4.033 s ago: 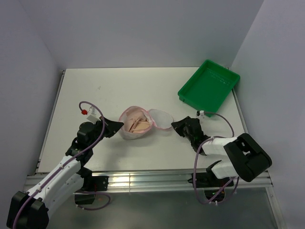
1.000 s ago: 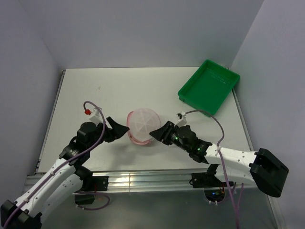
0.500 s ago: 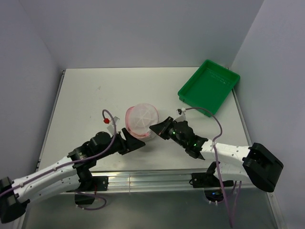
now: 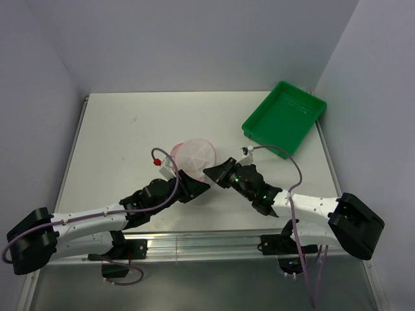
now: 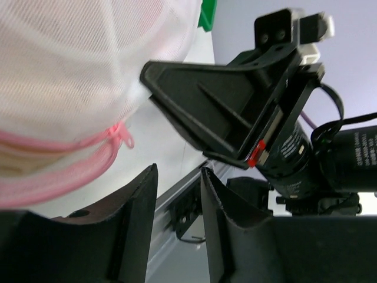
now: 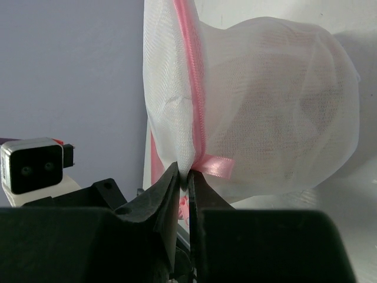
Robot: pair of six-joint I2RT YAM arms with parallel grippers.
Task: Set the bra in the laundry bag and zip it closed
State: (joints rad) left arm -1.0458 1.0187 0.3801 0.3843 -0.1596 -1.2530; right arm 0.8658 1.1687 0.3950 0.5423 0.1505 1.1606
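The laundry bag (image 4: 194, 155) is a white mesh pod with pink zipper trim, standing mid-table with its lid folded over. My right gripper (image 4: 210, 173) is shut on the mesh at the bag's zipper seam (image 6: 189, 174), beside a pink ribbon (image 6: 217, 166). My left gripper (image 4: 198, 185) is open and empty just in front of the bag, its fingers (image 5: 139, 215) below the pink zipper pull (image 5: 122, 136). The bra is almost wholly hidden inside the bag; a beige patch shows between the pink trims (image 5: 15, 164).
A green plastic tray (image 4: 284, 116) sits at the back right, flat on the table top. Grey walls close in the table at the back and sides. The metal rail of the table's front edge (image 4: 194, 245) runs beneath both arms.
The bag was open with the bra showing; its lid is now folded over and the right gripper pinches it. The left gripper swung from the bag's left to its front.
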